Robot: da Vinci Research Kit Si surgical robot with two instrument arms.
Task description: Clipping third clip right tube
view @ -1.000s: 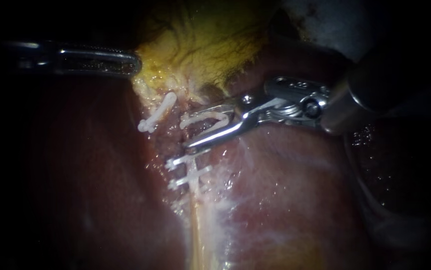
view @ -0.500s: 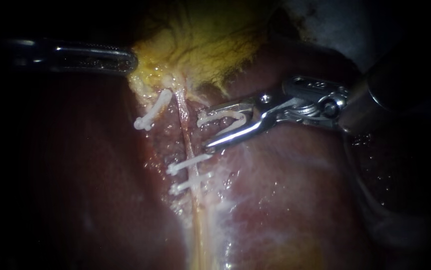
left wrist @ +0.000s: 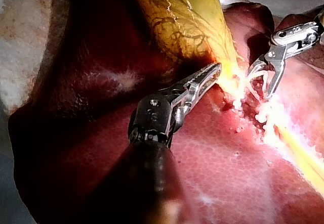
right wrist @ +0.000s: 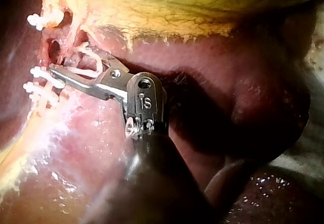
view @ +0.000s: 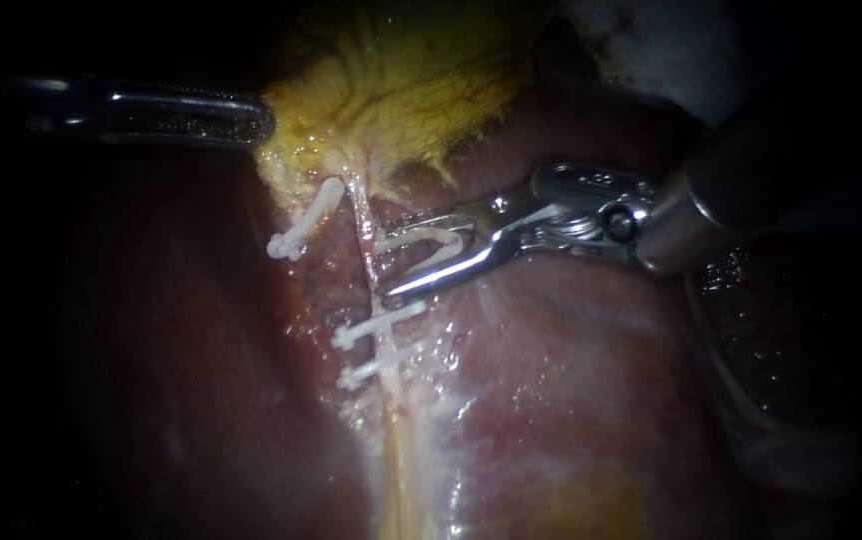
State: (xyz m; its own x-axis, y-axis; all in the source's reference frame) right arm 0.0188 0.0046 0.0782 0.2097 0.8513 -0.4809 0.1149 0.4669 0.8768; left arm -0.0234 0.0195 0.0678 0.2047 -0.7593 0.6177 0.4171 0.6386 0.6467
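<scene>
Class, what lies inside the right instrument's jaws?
An open white clip sits between the right instrument's jaws, a leg against each. The thin tube crosses at their tips; whether it lies inside the clip is hidden.

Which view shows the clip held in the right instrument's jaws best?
The endoscope view: the clip shows whole, open between the right instrument's jaws, near the tube. The right wrist view shows only part of it beyond the jaws. The left wrist view shows it small, in glare.
</scene>
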